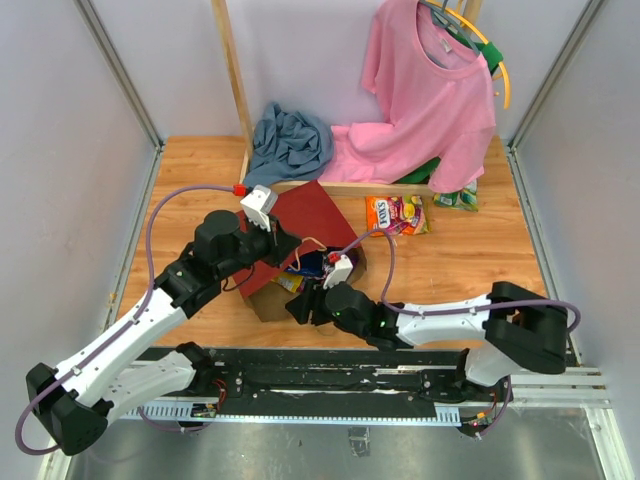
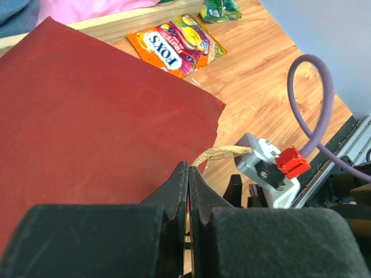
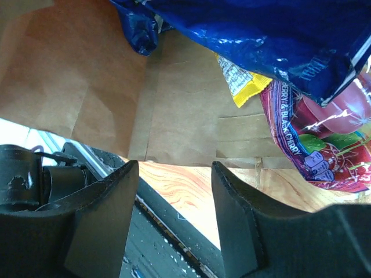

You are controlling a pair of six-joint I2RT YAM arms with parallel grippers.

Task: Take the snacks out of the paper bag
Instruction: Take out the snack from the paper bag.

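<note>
left gripper (image 2: 188,174) pinches paper bag (image 2: 87,116) handle; right gripper (image 3: 174,168) spread at its mouth. Next we grab blue chip bag (image 3: 261,35).

The paper bag (image 1: 305,215) lies on its side, one dark red panel (image 2: 98,116) facing up and its brown mouth turned toward the right claw (image 3: 174,168), whose fingers stand spread just at the opening; the left claw (image 2: 188,171) is pinched together on the bag's thin twine handle (image 2: 223,153), which curls out just beside its tips; inside, above and beyond the right claw, a glossy blue chip bag (image 3: 261,29) lies crumpled over a yellow packet corner (image 3: 243,81) and a purple candy packet (image 3: 324,145); well beyond the left claw, outside the bag, an orange Fox's packet (image 2: 177,45) lies flat, face up; farther still sits a green packet (image 2: 219,8).
</note>
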